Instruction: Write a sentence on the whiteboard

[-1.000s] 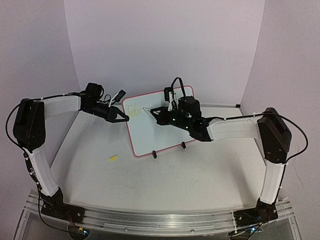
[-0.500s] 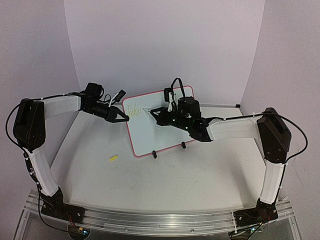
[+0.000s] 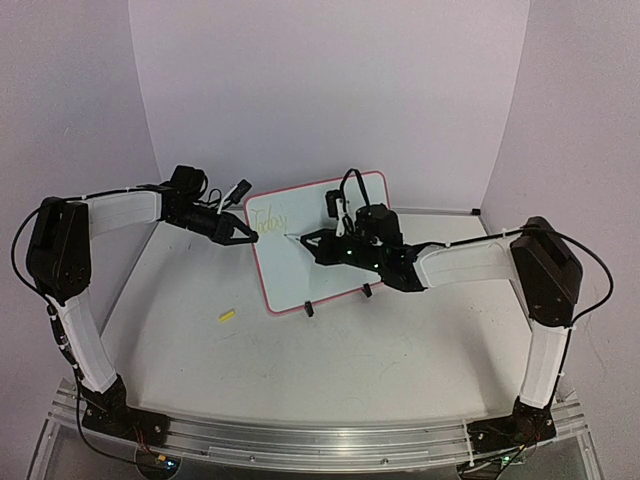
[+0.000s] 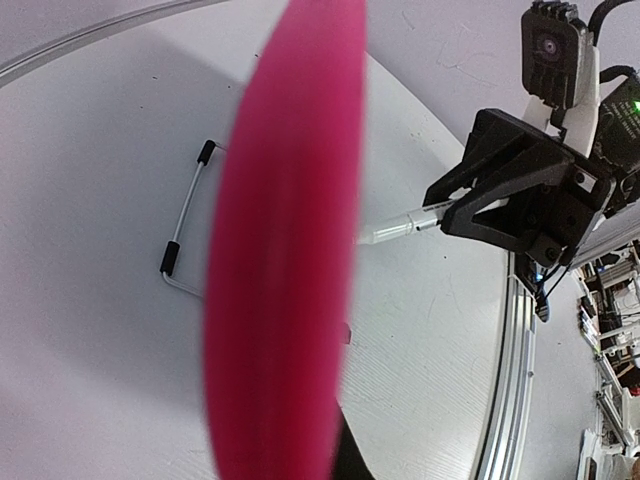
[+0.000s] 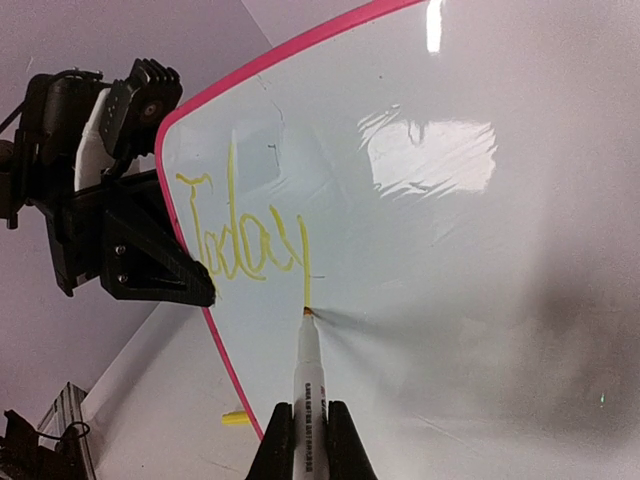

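The whiteboard [image 3: 300,275], white with a red frame, stands tilted at the table's middle back. It fills the right wrist view [image 5: 450,250]. The sentence [image 3: 268,220] reads only "Today" in yellow-green [image 5: 240,240] at the board's top left. My right gripper [image 3: 312,241] is shut on a white marker [image 5: 305,375]. The marker's tip touches the board at the bottom of the y's tail. My left gripper [image 3: 246,236] is shut on the board's left edge. The red frame [image 4: 285,250] runs blurred through its view. The marker also shows in the left wrist view [image 4: 400,224].
A small yellow cap [image 3: 227,316] lies on the table in front of the board's left side and also shows in the right wrist view [image 5: 233,418]. Two black clip feet [image 3: 309,310] hold the board's lower edge. A wire stand [image 4: 185,230] is behind the board.
My right gripper has moved down the board toward me with the marker, drawing the tail of the y. The left arm and the board have not moved.
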Available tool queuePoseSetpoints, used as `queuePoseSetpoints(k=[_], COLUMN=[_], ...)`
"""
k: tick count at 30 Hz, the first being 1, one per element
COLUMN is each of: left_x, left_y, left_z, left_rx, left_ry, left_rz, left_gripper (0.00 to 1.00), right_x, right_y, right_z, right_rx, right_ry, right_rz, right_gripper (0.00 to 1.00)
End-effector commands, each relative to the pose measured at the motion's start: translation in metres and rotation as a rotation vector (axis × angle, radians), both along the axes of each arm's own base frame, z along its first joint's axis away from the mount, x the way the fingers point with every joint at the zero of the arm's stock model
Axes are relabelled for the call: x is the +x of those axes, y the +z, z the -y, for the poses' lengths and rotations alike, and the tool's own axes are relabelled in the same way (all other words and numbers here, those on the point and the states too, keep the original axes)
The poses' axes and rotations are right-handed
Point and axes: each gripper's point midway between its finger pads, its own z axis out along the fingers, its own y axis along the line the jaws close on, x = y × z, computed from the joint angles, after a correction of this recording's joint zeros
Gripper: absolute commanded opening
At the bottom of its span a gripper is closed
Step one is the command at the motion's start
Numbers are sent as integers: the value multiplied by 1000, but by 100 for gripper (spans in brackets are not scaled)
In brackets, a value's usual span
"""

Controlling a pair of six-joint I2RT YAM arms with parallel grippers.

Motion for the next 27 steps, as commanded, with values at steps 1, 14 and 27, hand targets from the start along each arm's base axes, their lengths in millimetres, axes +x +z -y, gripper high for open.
queuePoseSetpoints(k=[1, 14, 27], left_x=[-1, -1, -2], left_y=[-1, -2, -1], left_z=[3, 3, 4], left_rx=[43, 46, 45], left_ry=[-11, -10, -12], left_rz=[31, 31, 32], left_gripper=[0, 0, 0], right_x=[-7, -32, -3], right_y=[-24, 44, 80], right_z=[-4, -11, 1], right_rx=[-31, 67, 39], right_ry=[17, 100, -38], right_rz=[-44, 48, 143], right_gripper=[0, 0, 0])
